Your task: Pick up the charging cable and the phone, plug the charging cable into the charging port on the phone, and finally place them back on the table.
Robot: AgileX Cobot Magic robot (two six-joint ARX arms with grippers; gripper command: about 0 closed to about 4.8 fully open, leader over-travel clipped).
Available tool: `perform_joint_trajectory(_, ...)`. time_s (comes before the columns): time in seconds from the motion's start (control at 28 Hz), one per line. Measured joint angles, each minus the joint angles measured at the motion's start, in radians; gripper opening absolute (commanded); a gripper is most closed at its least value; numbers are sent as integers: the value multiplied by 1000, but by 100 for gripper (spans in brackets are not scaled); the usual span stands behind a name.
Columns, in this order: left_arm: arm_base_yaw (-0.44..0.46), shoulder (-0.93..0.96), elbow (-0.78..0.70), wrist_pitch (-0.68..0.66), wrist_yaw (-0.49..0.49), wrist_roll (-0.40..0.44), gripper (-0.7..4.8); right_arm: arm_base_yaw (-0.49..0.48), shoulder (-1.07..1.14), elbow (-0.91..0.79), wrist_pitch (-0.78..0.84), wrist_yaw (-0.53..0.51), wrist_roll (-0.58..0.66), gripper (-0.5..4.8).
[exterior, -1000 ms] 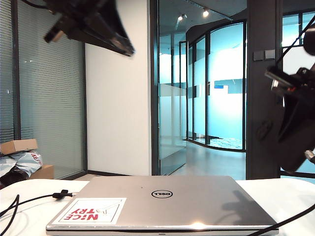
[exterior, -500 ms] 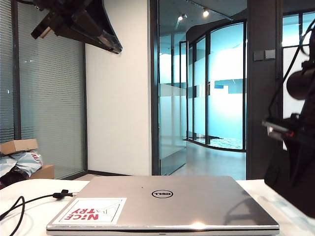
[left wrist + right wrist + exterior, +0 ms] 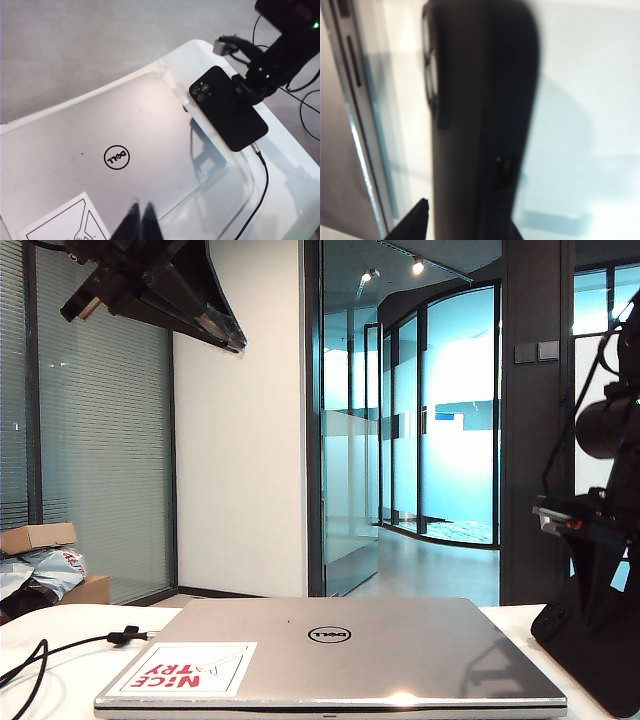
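White table [image 3: 290,165] bears the phone [image 3: 227,107], cable [image 3: 257,187] plugged; right gripper [image 3: 255,82] at far right should part fully before lifting; left gripper [image 3: 141,220] closed, empty.

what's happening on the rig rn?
The right gripper is down at the black phone, which stands tilted on its edge on the white table beside the closed silver Dell laptop. The charging cable looks plugged into the phone's end. Whether the right jaws still grip the phone isn't clear. The left gripper is shut, empty and raised above the laptop.
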Motion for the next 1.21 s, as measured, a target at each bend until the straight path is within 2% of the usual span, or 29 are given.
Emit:
perform_joint_trajectory(0.21, 0, 0, 0, 0, 0, 0, -7, 0, 0, 104, -164, 131, -5, 180)
perform_joint_trajectory(0.39, 0, 0, 0, 0, 0, 0, -6, 1, -58, 117, -226, 138, -19, 177)
perform_joint_trajectory(0.46, 0, -2, 0, -4, 0, 0, -6, 1, -101, 117, -232, 138, -19, 139)
perform_joint_trajectory(0.61, 0, -16, 0, -24, 0, 0, -6, 2, -190, 119, -246, 138, -19, 14)
perform_joint_trajectory(0.71, 0, -33, 0, -57, 0, 1, -6, 10, -273, 118, -246, 142, -21, 7)
perform_joint_trajectory(0.86, 0, -56, -1, -110, 0, 50, -6, 32, -374, 112, -241, 141, -26, -3)
perform_joint_trajectory(1.04, 0, -117, -68, -104, 0, 64, -6, 70, -645, -126, -14, 138, -31, -3)
perform_joint_trajectory(1.21, 2, -187, -208, -42, -1, 64, -6, 67, -895, -373, 147, 138, -31, -3)
